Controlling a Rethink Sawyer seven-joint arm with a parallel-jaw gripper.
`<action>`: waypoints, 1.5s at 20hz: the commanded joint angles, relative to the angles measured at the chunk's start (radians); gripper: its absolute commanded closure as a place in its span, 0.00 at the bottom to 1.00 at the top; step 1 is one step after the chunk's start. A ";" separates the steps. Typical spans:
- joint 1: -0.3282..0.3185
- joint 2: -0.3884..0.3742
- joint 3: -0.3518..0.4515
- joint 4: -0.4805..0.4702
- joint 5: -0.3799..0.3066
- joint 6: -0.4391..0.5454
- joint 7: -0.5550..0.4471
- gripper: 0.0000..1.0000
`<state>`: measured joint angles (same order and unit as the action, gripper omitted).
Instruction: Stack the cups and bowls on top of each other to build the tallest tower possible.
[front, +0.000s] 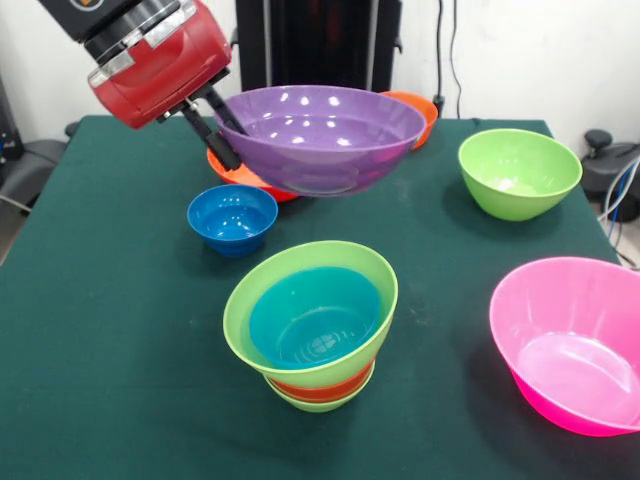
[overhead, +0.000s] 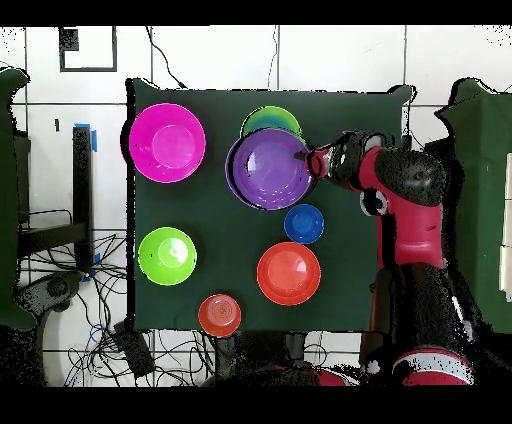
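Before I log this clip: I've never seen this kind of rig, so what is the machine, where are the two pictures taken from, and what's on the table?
It is a single red and black robot arm with a gripper.

One picture looks across the table toward the robot. The other looks straight down, with the robot's base at the bottom.

The gripper's fingers clamp the rim of a large purple bowl, holding it in the air.

On the green table stands the tower: a pile of bowls with a green base, an orange band, a wide lime green rim and a teal bowl inside.

Loose around it are:
- a small blue bowl
- a lime green bowl
- a pink bowl
- a larger orange bowl
- a smaller orange bowl
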<state>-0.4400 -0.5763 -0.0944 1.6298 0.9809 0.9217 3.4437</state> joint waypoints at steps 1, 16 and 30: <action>-0.011 0.055 0.127 -0.028 -0.023 -0.061 -0.108 1.00; -0.026 0.108 0.121 -0.112 -0.052 -0.081 -0.078 1.00; -0.030 0.140 0.115 -0.161 -0.040 -0.119 -0.081 1.00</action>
<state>-0.4750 -0.4837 -0.0830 1.5145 0.9809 0.8985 3.4437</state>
